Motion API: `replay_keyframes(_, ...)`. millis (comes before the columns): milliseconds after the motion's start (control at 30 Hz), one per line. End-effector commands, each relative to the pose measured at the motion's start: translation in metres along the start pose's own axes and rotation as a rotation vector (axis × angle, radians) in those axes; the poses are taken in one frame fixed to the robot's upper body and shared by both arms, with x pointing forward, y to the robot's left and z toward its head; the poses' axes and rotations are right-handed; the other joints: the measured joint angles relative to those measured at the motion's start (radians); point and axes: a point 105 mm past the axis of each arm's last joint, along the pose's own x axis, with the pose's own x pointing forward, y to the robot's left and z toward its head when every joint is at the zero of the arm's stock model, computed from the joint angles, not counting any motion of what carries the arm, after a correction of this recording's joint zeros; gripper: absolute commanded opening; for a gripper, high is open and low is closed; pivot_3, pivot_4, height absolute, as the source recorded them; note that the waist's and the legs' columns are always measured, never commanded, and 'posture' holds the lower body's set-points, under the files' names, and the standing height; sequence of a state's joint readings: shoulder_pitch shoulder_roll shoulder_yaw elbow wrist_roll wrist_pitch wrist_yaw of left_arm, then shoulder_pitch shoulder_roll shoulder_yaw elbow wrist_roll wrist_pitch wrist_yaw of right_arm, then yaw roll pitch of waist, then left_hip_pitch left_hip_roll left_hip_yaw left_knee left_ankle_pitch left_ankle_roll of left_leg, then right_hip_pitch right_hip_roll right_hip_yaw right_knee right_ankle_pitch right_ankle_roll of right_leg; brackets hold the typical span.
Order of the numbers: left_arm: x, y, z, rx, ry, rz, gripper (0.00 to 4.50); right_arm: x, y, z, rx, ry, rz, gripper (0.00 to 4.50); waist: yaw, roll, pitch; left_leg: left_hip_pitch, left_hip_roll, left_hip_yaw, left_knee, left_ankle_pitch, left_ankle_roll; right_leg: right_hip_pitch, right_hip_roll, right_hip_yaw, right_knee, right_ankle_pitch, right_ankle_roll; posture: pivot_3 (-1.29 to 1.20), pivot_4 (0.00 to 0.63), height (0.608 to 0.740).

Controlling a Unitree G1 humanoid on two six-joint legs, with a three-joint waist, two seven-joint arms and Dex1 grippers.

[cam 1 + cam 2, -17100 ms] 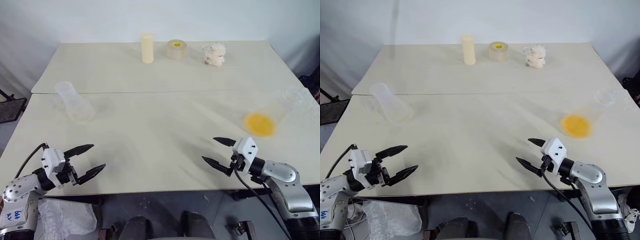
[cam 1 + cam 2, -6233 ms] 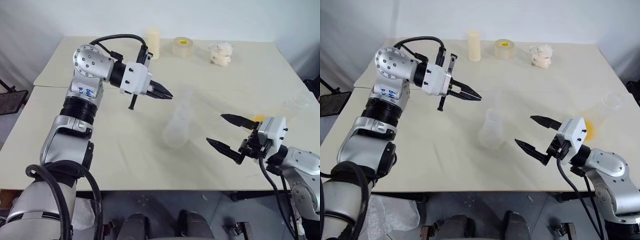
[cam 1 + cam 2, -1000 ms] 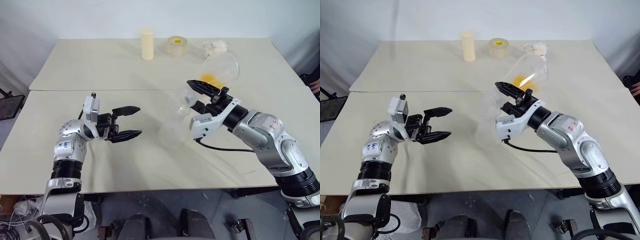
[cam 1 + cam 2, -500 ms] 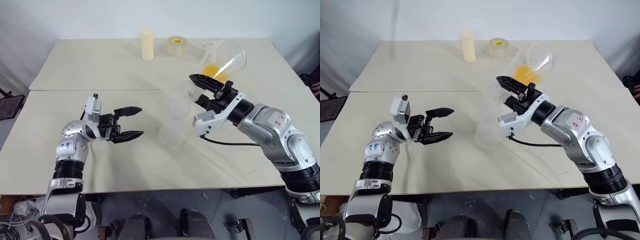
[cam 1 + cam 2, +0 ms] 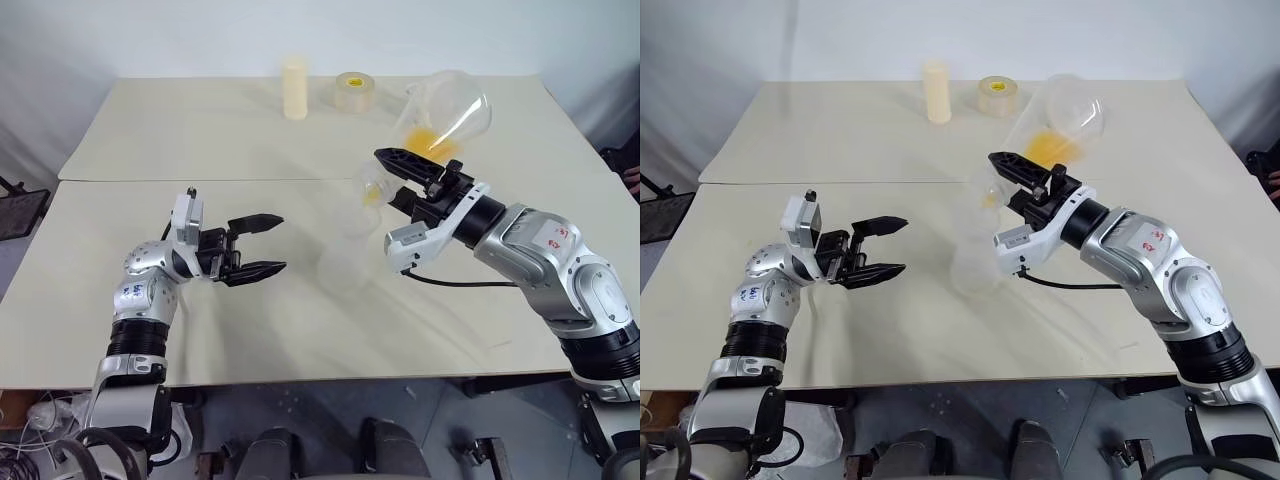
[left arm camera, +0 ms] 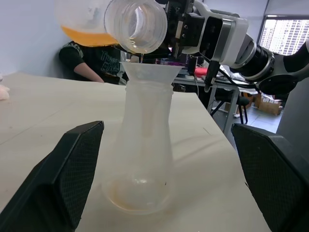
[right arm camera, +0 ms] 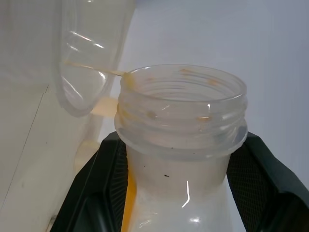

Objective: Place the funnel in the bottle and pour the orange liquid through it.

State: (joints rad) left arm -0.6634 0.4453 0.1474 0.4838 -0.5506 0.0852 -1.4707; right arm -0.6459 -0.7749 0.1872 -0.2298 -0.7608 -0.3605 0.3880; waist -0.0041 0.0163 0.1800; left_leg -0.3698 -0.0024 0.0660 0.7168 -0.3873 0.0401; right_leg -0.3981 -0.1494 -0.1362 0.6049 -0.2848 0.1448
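The clear conical bottle stands upright on the near table with the see-through funnel seated in its neck. My right gripper is shut on the neck of a rounder clear flask, which is tilted mouth-down over the funnel. The orange liquid pools toward the flask's neck, and an orange patch shows inside its mouth. In the left wrist view the flask's mouth hangs just above the funnel, with a thin stream running between them. My left gripper is open, level, a little left of the bottle.
At the back of the far table stand a cream cylinder and a tape roll. A crumpled white thing shows partly behind the flask. A seam joins the two tables. A seated person shows beyond the table.
My right gripper has rolled and tipped the flask further, raising its base. Orange liquid now shows in the flask's mouth. The left gripper has stayed in place.
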Motion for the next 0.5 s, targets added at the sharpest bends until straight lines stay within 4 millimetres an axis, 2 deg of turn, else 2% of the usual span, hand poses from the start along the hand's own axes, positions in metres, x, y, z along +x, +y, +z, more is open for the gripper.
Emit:
replay_keyframes(33, 0.0043, 0.0018, 0.0092, 0.041, -0.012, -0.02, 4.5, -0.0026, -0.0225, -0.0068, -0.063, 0.017, -0.071, 2.45, 0.0, 0.0, 0.0, 0.0, 0.0, 0.0, 0.0, 0.0, 0.0, 0.0, 0.0, 0.0, 0.0, 0.0, 0.0, 0.0, 0.15, 0.74)
replay_keyframes(500, 0.0078, 0.0041, 0.0092, 0.043, -0.019, -0.024, 4.5, -0.0022, -0.0225, -0.0074, -0.125, -0.005, -0.063, 2.45, 0.0, 0.0, 0.0, 0.0, 0.0, 0.0, 0.0, 0.0, 0.0, 0.0, 0.0, 0.0, 0.0, 0.0, 0.0, 0.0, 0.15, 0.74)
